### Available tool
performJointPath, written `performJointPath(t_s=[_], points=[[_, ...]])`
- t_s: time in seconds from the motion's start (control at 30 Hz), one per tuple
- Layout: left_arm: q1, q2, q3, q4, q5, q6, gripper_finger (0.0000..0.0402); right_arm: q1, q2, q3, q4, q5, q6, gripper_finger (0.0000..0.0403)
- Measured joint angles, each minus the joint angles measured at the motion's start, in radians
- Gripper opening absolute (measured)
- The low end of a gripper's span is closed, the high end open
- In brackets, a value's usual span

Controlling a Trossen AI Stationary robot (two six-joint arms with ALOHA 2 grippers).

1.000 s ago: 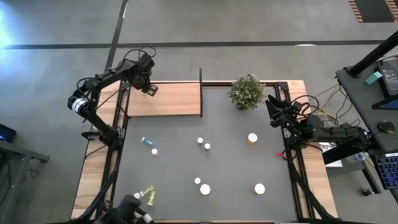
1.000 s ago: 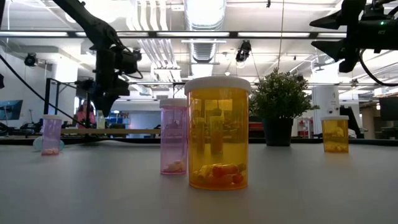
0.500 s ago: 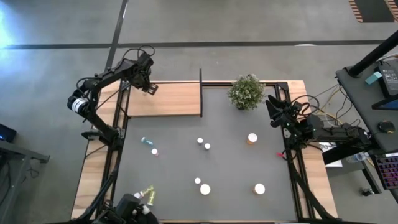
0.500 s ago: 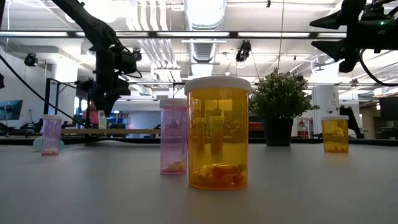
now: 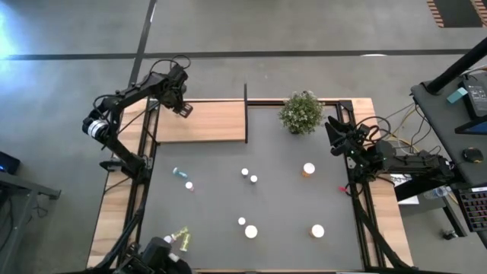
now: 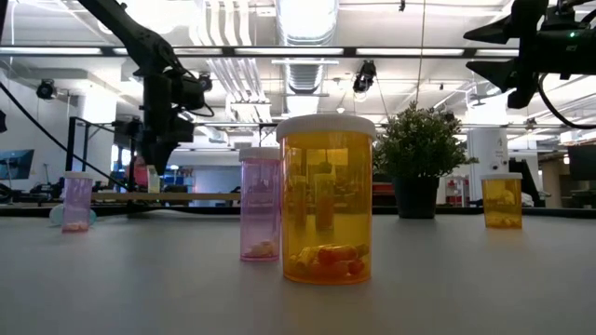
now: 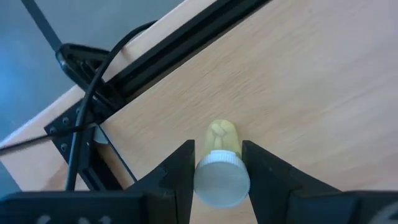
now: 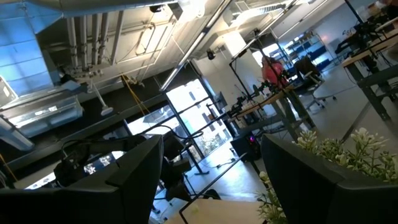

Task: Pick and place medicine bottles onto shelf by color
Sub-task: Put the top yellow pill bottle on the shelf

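Observation:
The shelf (image 5: pixel 213 125) is a light-wood board at the table's far left. My left gripper (image 5: pixel 183 109) points steeply down over its far left corner, shut on a small yellow-green medicine bottle (image 7: pixel 221 140) with a white cap. Other medicine bottles stand or lie loose on the dark table: an orange one (image 5: pixel 308 169), a pink one (image 5: pixel 189 185), a bluish one (image 5: pixel 179 173), a yellow-green one (image 5: pixel 183 237). My right gripper (image 5: pixel 335 131) waits at the table's right edge, open and tilted up. My left gripper pinches the bottle between its two fingers (image 7: pixel 180 168), at the white cap (image 7: pixel 222 179) and the neck just under it. The fingers come from above, slanting down. The bottle stands upright below them, its bottom at the shelf board (image 7: pixel 298 93); whether it touches the board I cannot tell.
A potted plant (image 5: pixel 301 112) stands at the far edge, right of the shelf's black post (image 5: pixel 246 113). In the low view a large orange bottle (image 6: pixel 326 200) and a pink one (image 6: pixel 260 205) stand closest. Bare tabletop lies between the scattered bottles.

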Motion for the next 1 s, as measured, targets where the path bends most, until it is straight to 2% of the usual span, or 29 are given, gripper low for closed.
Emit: performJointPath(t_s=[0.4,1.0], points=[[0.000,0.001,0.004,-0.003,-0.020,0.154,0.0103,0.000,0.000,0.000,0.000,0.000,0.000,0.0260],[0.000,0.001,-0.002,0.000,-0.049,0.204,0.0103,0.000,0.000,0.000,0.000,0.000,0.000,0.0260]])
